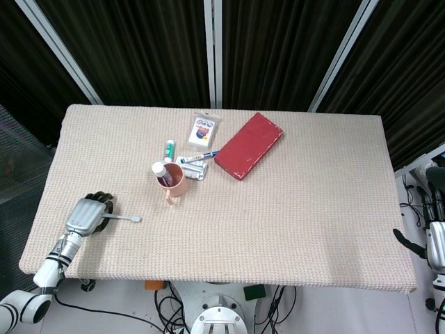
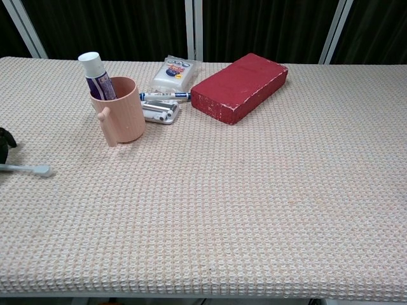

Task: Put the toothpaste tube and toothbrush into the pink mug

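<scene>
The pink mug (image 1: 175,182) (image 2: 122,117) stands left of the table's middle, its handle facing the front edge. The purple toothpaste tube (image 1: 161,170) (image 2: 96,75) with a white cap stands upright inside it. The toothbrush (image 1: 124,218) (image 2: 28,169) lies flat near the front left of the table, bristle end pointing right. My left hand (image 1: 87,213) has its fingers curled around the handle end; in the chest view only dark fingertips (image 2: 5,138) show at the left edge. My right hand (image 1: 435,240) hangs off the table's right side, fingers apart, holding nothing.
A red box (image 1: 248,145) (image 2: 240,86) lies behind and right of the mug. A white packet (image 1: 204,129), a blue marker (image 1: 199,157), a small green-white tube (image 1: 169,149) and a silvery item (image 1: 196,171) crowd the space just behind the mug.
</scene>
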